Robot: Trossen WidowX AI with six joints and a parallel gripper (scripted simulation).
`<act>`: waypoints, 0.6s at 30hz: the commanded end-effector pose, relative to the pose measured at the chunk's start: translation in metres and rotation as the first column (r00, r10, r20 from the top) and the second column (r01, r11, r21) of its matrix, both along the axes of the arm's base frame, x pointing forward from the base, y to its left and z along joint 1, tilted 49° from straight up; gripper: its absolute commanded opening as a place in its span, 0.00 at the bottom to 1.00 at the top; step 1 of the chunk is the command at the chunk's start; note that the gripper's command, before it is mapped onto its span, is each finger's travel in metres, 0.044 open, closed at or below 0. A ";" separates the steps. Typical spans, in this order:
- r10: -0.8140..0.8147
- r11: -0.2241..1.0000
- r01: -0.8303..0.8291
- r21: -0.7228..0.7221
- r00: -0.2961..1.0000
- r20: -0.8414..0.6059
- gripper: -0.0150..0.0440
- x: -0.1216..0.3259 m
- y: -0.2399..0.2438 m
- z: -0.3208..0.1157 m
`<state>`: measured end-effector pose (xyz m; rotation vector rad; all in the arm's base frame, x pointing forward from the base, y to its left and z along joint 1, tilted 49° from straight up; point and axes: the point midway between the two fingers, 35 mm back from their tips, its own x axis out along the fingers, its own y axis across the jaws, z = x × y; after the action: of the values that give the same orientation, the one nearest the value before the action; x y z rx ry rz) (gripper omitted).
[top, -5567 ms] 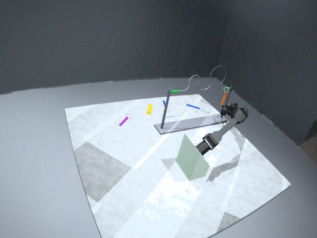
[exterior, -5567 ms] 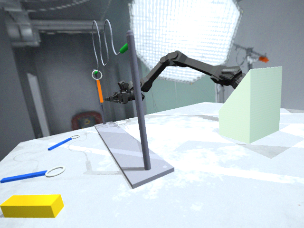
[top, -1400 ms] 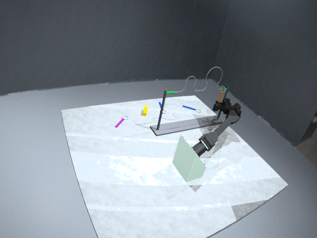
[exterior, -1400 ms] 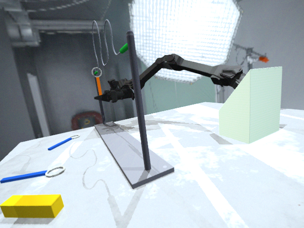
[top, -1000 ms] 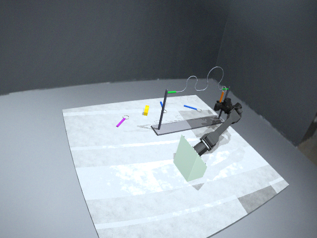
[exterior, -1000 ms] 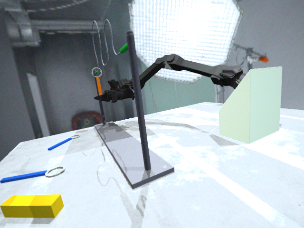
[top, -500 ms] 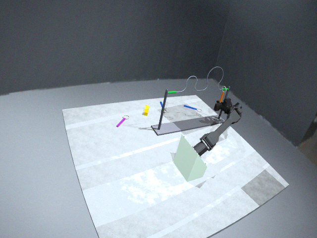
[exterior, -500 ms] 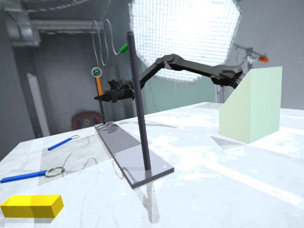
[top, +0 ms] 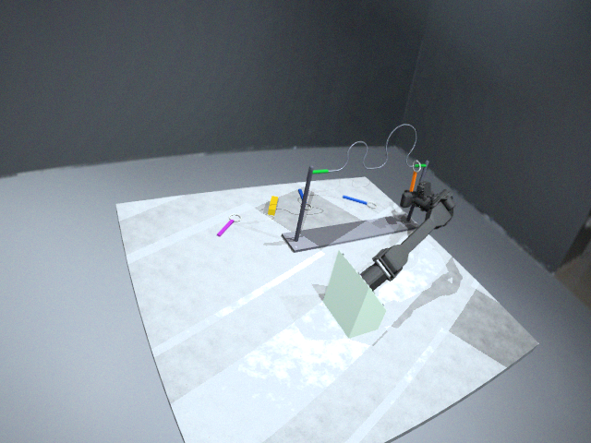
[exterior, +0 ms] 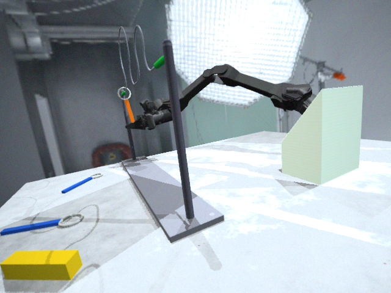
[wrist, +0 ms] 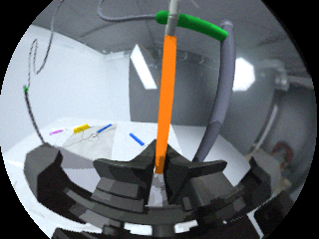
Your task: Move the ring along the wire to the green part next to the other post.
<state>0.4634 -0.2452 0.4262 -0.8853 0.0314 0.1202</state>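
Ring and orange handle (top: 414,181) (exterior: 129,110) (wrist: 166,100) stand, in the top view, at the far-right end of the wire (top: 357,142) (exterior: 127,47) (wrist: 128,19), the ring (top: 415,172) (exterior: 118,93) (wrist: 171,20) around the green part (top: 423,165) (exterior: 123,93) (wrist: 204,26) beside the far post (top: 421,176) (exterior: 130,143) (wrist: 225,80); the pincer (top: 413,191) (exterior: 132,124) (wrist: 159,141) is just below. The exterior view shows the handle leaning slightly, its lower end in the pincer, and the near post (exterior: 176,126) (top: 304,205) (wrist: 35,117) with the other green part (exterior: 159,61) (top: 320,171) (wrist: 26,89), the goal, well apart from it. The wrist view has the pincer pinching the handle's lower end, with the ring near the green part's inner end, where the grey begins. The step in hand looks like starting the traverse: centre the wire within the ring before leaving the green, go slowly, and turn the wrist so that the ring's plane stays square to each bend. The first stretch climbs steeply, so the ring should tip early, with handle and fingers kept clear of the grey loops.
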 end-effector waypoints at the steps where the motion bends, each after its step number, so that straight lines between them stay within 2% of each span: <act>1: -0.050 0.999 0.049 -0.014 0.998 -0.040 0.00 -0.011 0.004 -0.001; 9: -0.157 0.987 0.153 -0.036 0.979 -0.128 0.00 -0.029 0.009 -0.005; 18: -0.202 0.979 0.198 -0.037 0.964 -0.172 0.00 -0.038 0.015 -0.011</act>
<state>0.4299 -0.2340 0.4184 -0.8874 0.2518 0.0165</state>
